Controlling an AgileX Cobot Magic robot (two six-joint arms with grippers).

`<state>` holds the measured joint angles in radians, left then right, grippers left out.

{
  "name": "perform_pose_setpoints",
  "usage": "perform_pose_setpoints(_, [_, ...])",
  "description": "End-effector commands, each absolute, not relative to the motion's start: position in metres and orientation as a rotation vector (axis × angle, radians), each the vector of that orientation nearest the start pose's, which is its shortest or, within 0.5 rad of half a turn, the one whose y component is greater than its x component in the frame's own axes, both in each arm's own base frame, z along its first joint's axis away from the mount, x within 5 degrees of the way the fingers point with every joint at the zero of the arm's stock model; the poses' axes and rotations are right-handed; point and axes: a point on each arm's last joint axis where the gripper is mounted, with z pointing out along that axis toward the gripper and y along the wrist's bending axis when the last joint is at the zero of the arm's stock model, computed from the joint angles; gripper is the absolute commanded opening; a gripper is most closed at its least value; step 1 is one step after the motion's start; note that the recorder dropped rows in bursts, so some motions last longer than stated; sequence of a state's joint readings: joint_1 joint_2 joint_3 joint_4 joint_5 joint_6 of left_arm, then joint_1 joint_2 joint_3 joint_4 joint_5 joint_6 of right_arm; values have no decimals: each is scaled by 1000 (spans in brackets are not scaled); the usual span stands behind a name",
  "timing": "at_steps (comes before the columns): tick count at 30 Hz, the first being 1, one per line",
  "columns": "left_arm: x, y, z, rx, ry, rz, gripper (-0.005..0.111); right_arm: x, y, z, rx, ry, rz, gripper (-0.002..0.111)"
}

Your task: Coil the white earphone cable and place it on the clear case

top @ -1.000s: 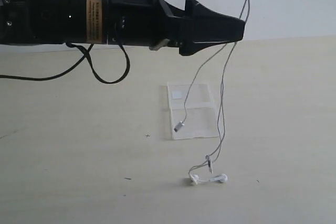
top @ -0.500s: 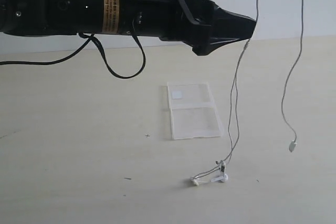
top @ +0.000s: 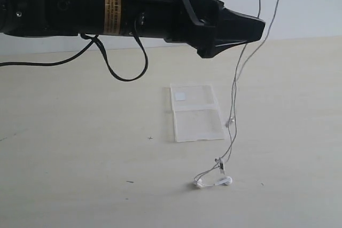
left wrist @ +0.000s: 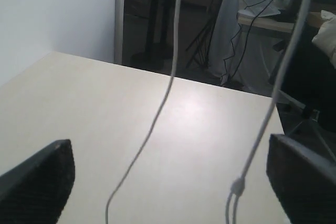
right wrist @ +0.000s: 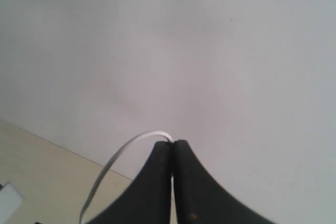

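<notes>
The white earphone cable [top: 233, 93] hangs in two thin strands from the top edge of the exterior view, right of centre. One strand ends in a small plug beside the right edge of the clear case [top: 196, 111]; the other splits in two and runs down to the two earbuds [top: 214, 181], which lie on the table [top: 80, 174] in the lower middle of the frame. Most of the cable is in the air and none of it rests on the case. The case lies flat and opened out at the centre of the frame, one half above the other, with a white square sticker [top: 180, 96] at the upper left of the upper half. The right gripper [right wrist: 172, 148] is out of the exterior view. In its wrist view the two black fingers are pressed together and a loop of the cable comes out from between their tips, so it is pinching the cable. The left gripper [top: 257, 26] reaches in from the upper left on a thick black arm, and its tip is just beside the hanging strands. In its wrist view the fingers [left wrist: 37, 179] stand wide apart and both strands drop through the gap. The strand nearer the right edge passes close to a finger, and contact cannot be judged. A black lead [top: 115, 76] loops under the arm.
</notes>
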<state>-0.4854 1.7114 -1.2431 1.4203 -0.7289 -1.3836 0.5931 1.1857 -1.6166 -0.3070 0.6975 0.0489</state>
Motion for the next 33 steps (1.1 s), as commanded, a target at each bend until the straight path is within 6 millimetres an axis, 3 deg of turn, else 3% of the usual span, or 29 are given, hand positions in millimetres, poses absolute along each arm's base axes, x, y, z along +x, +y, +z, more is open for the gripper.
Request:
perform_pose_setpoints(1, [314,-233,311,924,1608,-973,94,195,116,534,-505,1601,215,0])
perform_pose_setpoints(9, [319,-233,308,887,1632,-953,91,191,123,535,-510,1599,358,0])
perform_pose_setpoints(10, [318,-236,307,894,1631,-961,87,190,124,535,-515,1599,371,0])
perform_pose_setpoints(13, [314,-241,304,933,1627,-972,51,190,125,534,-525,1603,377,0])
perform_pose_setpoints(15, [314,-241,305,916,1626,-985,41,190,125,533,-528,1613,375,0])
perform_pose_setpoints(17, [312,-243,307,920,1608,-1025,41,189,125,533,-526,1616,387,0])
perform_pose_setpoints(22, [309,-244,308,943,1583,-1067,65,190,125,533,-530,1616,367,0])
perform_pose_setpoints(25, [309,-244,308,941,1582,-1065,67,190,125,533,-530,1616,369,0])
perform_pose_setpoints(28, [311,-244,309,923,1567,-1047,61,189,125,533,-527,1619,384,0])
perform_pose_setpoints(33, [310,-250,308,914,1533,-1057,34,189,125,533,-528,1623,386,0])
